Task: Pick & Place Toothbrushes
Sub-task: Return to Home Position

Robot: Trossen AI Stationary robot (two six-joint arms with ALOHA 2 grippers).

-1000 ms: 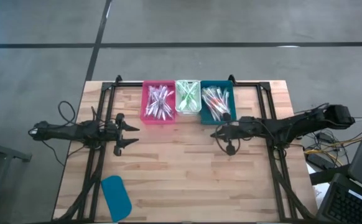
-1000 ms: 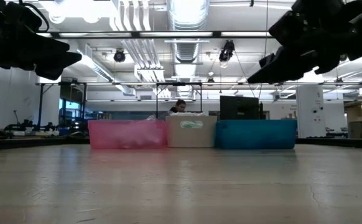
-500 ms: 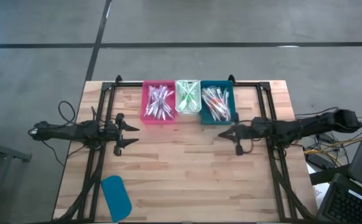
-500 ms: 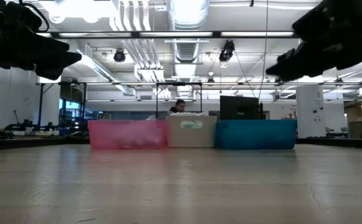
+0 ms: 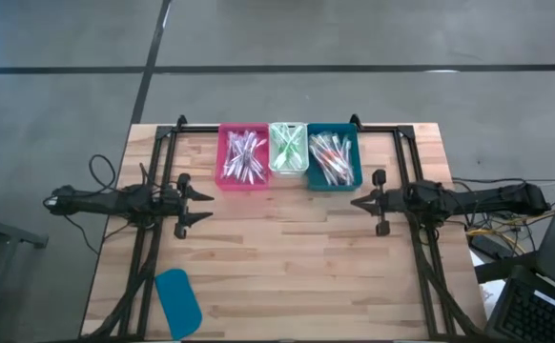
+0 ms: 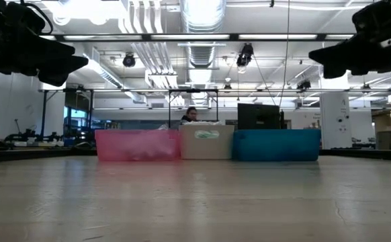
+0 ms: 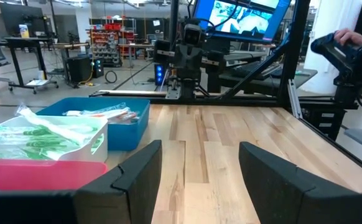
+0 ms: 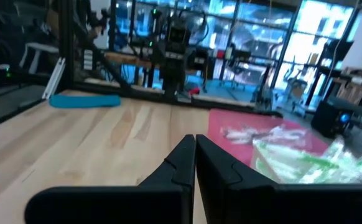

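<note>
Teal lid [image 5: 177, 297]: flat on the wood at the near left corner, well apart from everything else.
Left gripper [image 5: 204, 207]: hangs above the left side, fingers spread, nothing between them.
Right gripper [image 5: 355, 202]: above the right side, fingers pressed together on nothing, tip pointing across at the left arm.
Toothbrushes [image 5: 242, 157]: all lie beyond both grippers, jumbled but mostly lengthwise near-to-far: violet in the pink bin [image 6: 136, 144], green in the white bin [image 6: 206, 142], orange-red in the teal bin [image 6: 276, 144].
Nearer arm: the right, just short of the teal bin.
Next move: likely only parking (I see no toothbrush loose on the wood).
Person [image 6: 192, 114]: far behind the bins.
</note>
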